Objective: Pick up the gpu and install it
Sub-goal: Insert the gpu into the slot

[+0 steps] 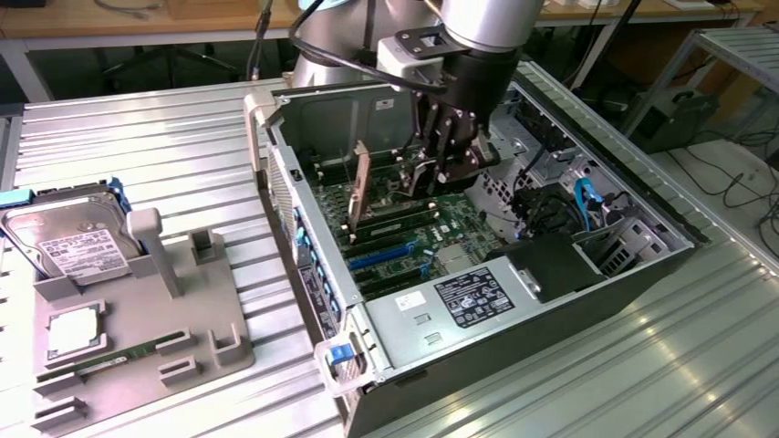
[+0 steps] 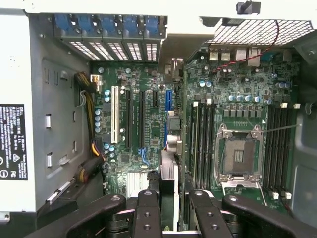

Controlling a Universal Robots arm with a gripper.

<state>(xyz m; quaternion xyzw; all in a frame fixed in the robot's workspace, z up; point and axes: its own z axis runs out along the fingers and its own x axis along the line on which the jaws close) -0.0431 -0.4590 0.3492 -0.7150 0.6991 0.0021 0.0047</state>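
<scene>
While the arm reaches down into the open computer case (image 1: 319,239), the gripper (image 1: 429,173) hangs low over the green motherboard (image 1: 429,230), and its fingers (image 2: 147,213) are closed partway on the graphics card (image 2: 168,186), which stands on edge between them. Seen from the wrist, the card runs from between the fingertips toward the case's rear slot openings, lying between the long black expansion slots (image 2: 132,116) and the memory slots (image 2: 202,134). Outside the case, a hard drive (image 1: 76,245) rests in a grey holder (image 1: 134,338) at the exterior view's left.
</scene>
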